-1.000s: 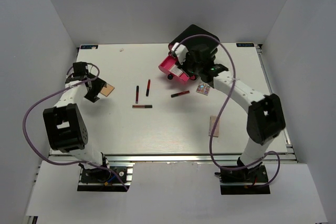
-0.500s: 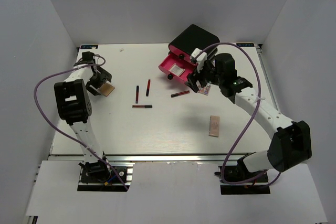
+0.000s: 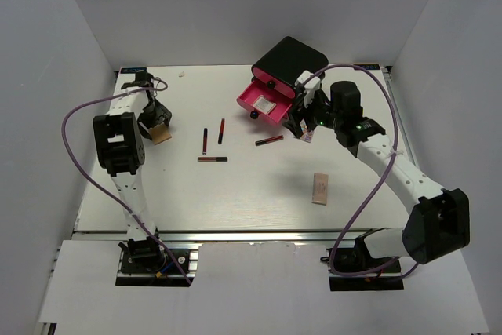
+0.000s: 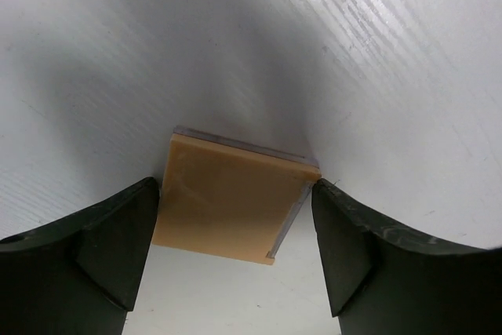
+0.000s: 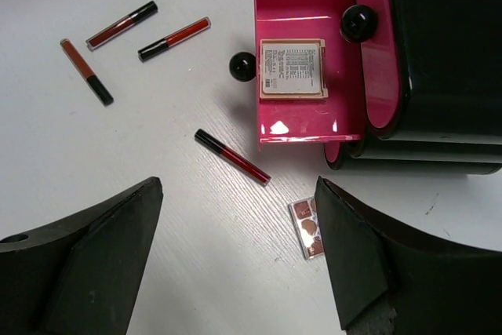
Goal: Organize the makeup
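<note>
The makeup lies spread over the white table. A tan flat palette [image 4: 231, 198] [image 3: 162, 136] rests at the far left, and my left gripper [image 4: 235, 194] [image 3: 158, 120] is open around it, a finger close on each side. Three dark-red sticks [image 3: 205, 140] [image 3: 221, 130] [image 3: 212, 159] lie mid-table and one more stick [image 5: 231, 156] nearer the box. My right gripper [image 5: 239, 209] [image 3: 303, 125] hangs open and holds nothing. Beside its right finger lies a small brown-pan palette [image 5: 307, 229]. Another palette [image 5: 292, 68] sits in the open pink drawer [image 5: 306, 119]. A beige palette [image 3: 320, 187] lies toward the front right.
The black box [image 3: 289, 64] stands at the back, right of centre, its pink drawer [image 3: 252, 101] pulled out toward the table's middle, round black knobs [image 5: 242, 66] on the drawer fronts. White walls close in the table on three sides.
My right gripper has drawn back from over the pink drawer toward the right and has opened wide. The left arm has swung toward the back, with its gripper staying at the tan palette.
</note>
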Robot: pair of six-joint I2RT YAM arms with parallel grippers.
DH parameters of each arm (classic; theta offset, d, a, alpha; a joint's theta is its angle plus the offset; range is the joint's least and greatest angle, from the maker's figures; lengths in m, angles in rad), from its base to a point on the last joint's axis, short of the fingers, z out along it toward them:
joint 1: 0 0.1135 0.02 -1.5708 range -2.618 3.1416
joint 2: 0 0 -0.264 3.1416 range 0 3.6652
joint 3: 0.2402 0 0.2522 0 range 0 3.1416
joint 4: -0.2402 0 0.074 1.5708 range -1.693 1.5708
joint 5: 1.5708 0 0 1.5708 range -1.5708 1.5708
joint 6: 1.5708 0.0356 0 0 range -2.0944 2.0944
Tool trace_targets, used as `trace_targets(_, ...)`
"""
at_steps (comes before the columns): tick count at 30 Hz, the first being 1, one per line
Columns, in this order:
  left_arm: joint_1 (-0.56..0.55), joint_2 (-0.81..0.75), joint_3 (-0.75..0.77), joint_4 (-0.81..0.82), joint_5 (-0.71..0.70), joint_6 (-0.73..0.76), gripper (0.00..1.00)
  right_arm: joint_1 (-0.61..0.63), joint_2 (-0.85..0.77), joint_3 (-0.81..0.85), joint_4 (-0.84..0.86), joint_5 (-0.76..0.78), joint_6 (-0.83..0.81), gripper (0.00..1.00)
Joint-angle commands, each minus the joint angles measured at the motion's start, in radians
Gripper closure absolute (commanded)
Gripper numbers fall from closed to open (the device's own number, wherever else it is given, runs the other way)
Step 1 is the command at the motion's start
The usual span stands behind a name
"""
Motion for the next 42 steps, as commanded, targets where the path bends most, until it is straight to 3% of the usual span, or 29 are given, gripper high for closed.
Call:
trace_targets(1, -0.013, 0.031, -0.072, -0.092, -0.033, 0.035, 0.15, -0.019, -0.036, -0.023, 0.041, -0.018, 0.035, 0.16)
trace_targets(4, -0.036, 0.028, -0.109, -0.092, -0.06, 0.07, 0.2, -0.023, -0.047, -0.035, 0.044, -0.023, 0.042, 0.17)
trace_targets(7, -0.05, -0.002, -0.164, -0.063, -0.07, 0.089, 0.32, -0.029, -0.056, -0.046, 0.05, -0.024, 0.048, 0.16)
trace_targets(8, -0.05, -0.019, -0.182, -0.047, -0.061, 0.089, 0.37, -0.03, -0.061, -0.047, 0.048, -0.026, 0.049, 0.17)
trace_targets(10, -0.05, -0.076, -0.215, 0.002, -0.029, 0.089, 0.57, -0.032, -0.065, -0.052, 0.048, -0.026, 0.051, 0.16)
trace_targets(12, -0.05, -0.131, -0.25, 0.063, 0.066, 0.072, 0.76, -0.033, -0.071, -0.058, 0.045, -0.026, 0.049, 0.17)
trace_targets(17, -0.071, -0.364, -0.362, 0.267, 0.44, -0.115, 0.94, -0.052, -0.105, -0.083, 0.062, -0.031, 0.06, 0.2)
trace_targets(19, -0.135, -0.426, -0.391, 0.402, 0.513, -0.262, 0.97, -0.059, -0.116, -0.09, 0.071, -0.037, 0.077, 0.28)
trace_targets(23, -0.251, -0.428, -0.39, 0.635, 0.585, -0.48, 0.98, -0.069, -0.128, -0.107, 0.075, -0.028, 0.092, 0.55)
trace_targets(24, -0.274, -0.418, -0.385, 0.678, 0.59, -0.555, 0.98, -0.072, -0.134, -0.11, 0.075, -0.012, 0.097, 0.74)
trace_targets(25, -0.316, -0.406, -0.376, 0.715, 0.59, -0.592, 0.98, -0.075, -0.139, -0.115, 0.087, -0.003, 0.101, 0.83)
trace_targets(28, -0.39, -0.33, -0.286, 0.803, 0.582, -0.675, 0.99, -0.088, -0.163, -0.141, 0.11, 0.029, 0.111, 1.0)
trace_targets(37, -0.492, -0.066, 0.098, 0.702, 0.525, -0.726, 0.95, -0.139, -0.215, -0.202, 0.102, 0.048, 0.131, 1.0)
trace_targets(41, -0.496, -0.042, 0.135, 0.62, 0.498, -0.709, 0.73, -0.15, -0.225, -0.21, 0.099, 0.051, 0.132, 1.0)
trace_targets(42, -0.495, -0.05, 0.124, 0.62, 0.493, -0.709, 0.57, -0.154, -0.223, -0.21, 0.098, 0.051, 0.131, 1.0)
